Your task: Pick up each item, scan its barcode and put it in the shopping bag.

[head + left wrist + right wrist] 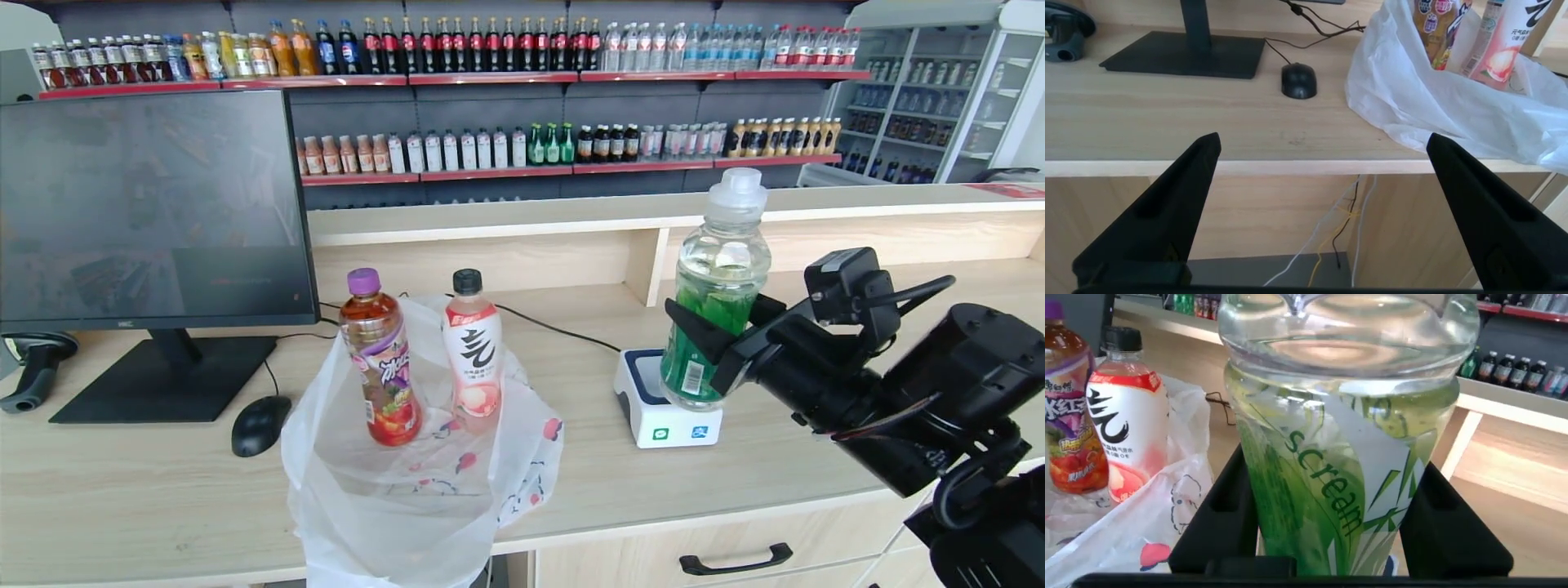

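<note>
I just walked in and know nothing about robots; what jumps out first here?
The robot's right hand grips a clear bottle with a green label, upright over the small white scanner on the counter. To its left, a purple-capped bottle and a black-capped bottle stand in a white shopping bag at the counter's front edge.

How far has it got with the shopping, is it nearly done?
Done: two bottles stand in the shopping bag, a purple-capped bottle and a black-capped bottle. In hand: the right arm's jaws clamp a green-labelled bottle upright over the scanner; whether it has been scanned can't be told. Left: putting that bottle in the bag.
</note>
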You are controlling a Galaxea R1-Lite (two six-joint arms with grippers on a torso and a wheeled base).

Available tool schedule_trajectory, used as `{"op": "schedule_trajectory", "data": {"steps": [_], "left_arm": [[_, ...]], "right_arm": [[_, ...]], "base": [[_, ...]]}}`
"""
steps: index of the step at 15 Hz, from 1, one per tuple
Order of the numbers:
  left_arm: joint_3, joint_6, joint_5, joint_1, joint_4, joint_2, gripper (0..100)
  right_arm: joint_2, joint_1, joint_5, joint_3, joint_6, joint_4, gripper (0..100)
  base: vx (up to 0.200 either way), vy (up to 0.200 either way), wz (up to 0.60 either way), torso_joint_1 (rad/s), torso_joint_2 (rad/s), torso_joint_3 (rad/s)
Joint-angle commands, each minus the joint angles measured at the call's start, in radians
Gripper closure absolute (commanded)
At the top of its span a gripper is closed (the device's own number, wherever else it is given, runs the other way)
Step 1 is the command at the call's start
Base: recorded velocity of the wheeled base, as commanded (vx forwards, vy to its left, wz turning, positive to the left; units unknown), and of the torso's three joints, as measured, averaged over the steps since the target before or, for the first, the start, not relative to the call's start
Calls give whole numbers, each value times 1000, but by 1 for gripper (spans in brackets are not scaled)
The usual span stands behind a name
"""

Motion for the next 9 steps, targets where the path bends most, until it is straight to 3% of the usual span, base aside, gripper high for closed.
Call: {"op": "schedule_trajectory", "data": {"steps": [1,2,8,9], "left_arm": [[0,-1,1,0,-1,0,0],[0,-1,1,0,-1,0,0],[0,-1,1,0,-1,0,0],[0,-1,1,0,-1,0,0]], "right_arm": [[-14,-2,-4,18,19,-3,100],[-14,-12,-9,23,22,-3,100],[-26,-55,-15,38,27,-3,100],[-28,-67,-15,38,33,-3,100]], "base": [[0,0,0,0,0,0],[0,0,0,0,0,0],[-200,0,0,1,2,2],[0,0,0,0,0,0]]}}
